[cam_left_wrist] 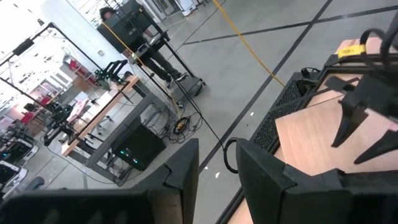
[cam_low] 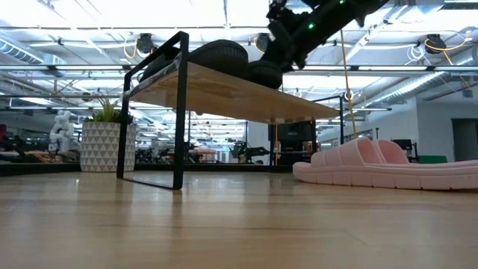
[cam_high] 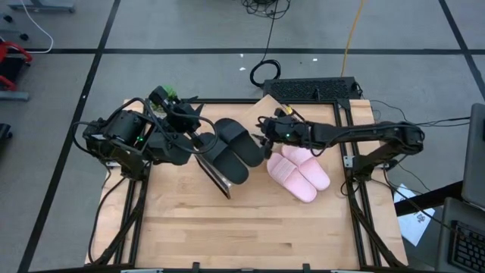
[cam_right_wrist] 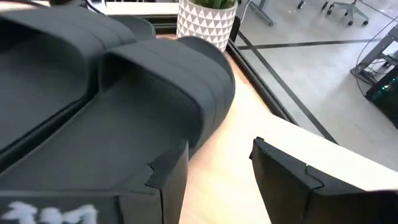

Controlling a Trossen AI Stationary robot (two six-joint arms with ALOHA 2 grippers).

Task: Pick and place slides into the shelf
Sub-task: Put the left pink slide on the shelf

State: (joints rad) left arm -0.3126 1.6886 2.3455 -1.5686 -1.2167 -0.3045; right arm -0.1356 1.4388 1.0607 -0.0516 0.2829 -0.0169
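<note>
The two black slides (cam_high: pixel 231 148) lie side by side on top of the shelf (cam_low: pixel 224 90), soles on its board; they also show in the low view (cam_low: pixel 224 56) and the right wrist view (cam_right_wrist: pixel 124 81). The pale pink pair (cam_high: pixel 299 173) rests sole-down on the table to the shelf's right (cam_low: pixel 388 168). My right gripper (cam_high: pixel 265 142) hovers open at the right end of the black slides (cam_right_wrist: pixel 214 152), over the shelf board. My left gripper (cam_high: pixel 195 130) is open (cam_left_wrist: pixel 217 149) at the shelf's left side, pointing toward the far edge with nothing between its fingers. My right gripper stands open beside the nearer black slide's heel end (cam_right_wrist: pixel 199 118). One finger (cam_right_wrist: pixel 168 177) is right against that slide's side. I cannot tell whether it touches.
A plant in a white patterned pot (cam_low: pixel 104 142) stands behind the shelf's left end. A dark perforated plate (cam_high: pixel 314 89) lies at the table's far edge. The shelf's dark end panel (cam_high: pixel 214 176) faces the near side. Bare wood (cam_high: pixel 242 227) spans the table's near half.
</note>
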